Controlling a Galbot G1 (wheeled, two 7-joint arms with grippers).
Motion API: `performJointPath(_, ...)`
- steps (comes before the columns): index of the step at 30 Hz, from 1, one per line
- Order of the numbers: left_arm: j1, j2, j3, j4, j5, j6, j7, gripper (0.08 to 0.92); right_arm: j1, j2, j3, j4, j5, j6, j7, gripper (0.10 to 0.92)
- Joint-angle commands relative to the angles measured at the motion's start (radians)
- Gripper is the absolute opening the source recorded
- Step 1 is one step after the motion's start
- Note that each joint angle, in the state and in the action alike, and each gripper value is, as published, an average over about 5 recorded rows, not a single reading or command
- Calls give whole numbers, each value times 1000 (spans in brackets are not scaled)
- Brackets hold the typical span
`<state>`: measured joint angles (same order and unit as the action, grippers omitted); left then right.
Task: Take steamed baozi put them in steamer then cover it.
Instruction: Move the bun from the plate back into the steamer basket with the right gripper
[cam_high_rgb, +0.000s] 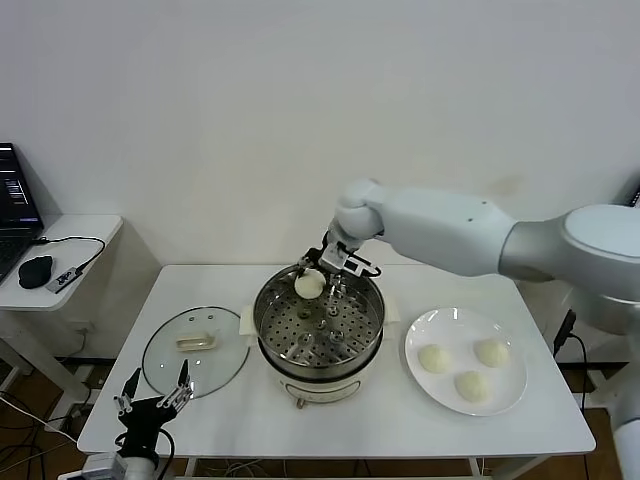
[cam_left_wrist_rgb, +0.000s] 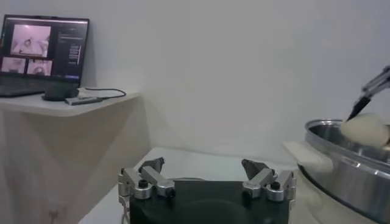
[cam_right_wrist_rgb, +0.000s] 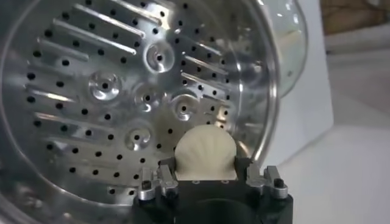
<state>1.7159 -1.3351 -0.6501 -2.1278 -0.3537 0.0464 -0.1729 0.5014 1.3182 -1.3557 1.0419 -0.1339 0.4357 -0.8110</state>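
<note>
The right pincer (cam_high_rgb: 318, 277) is gripping one baozi (cam_high_rgb: 309, 284) over the far rim of the steamer (cam_high_rgb: 370, 335) at frame centre, above the empty perforated tray, probably to lower it in. Three buns (cam_high_rgb: 466, 369) are waiting on the plate (cam_high_rgb: 422, 333) at right. The cover (cam_high_rgb: 195, 350) is lying aside at left, leaving the pot open. The left pincer (cam_high_rgb: 154, 399) is idling wide apart at lower left.

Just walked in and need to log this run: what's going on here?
The right gripper holds one baozi above the steamer, whose perforated tray is bare. Three more buns wait on the white plate. The glass lid lies on the table beside the steamer. The left gripper waits open near the lid.
</note>
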Motion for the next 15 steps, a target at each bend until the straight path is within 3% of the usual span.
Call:
performJointPath(1, 1, 0, -1, 1, -3, 0, 2, 823, -42, 44, 4, -69, -130, 82, 16, 603)
performJointPath(9, 2, -2, 3, -1, 0, 1, 1, 823, -45, 39, 6, -72, -133, 88, 18, 621)
performJointPath(15, 1, -2, 5, -6, 3, 3, 1, 823, 23, 22, 3, -30, -63, 70, 16, 764)
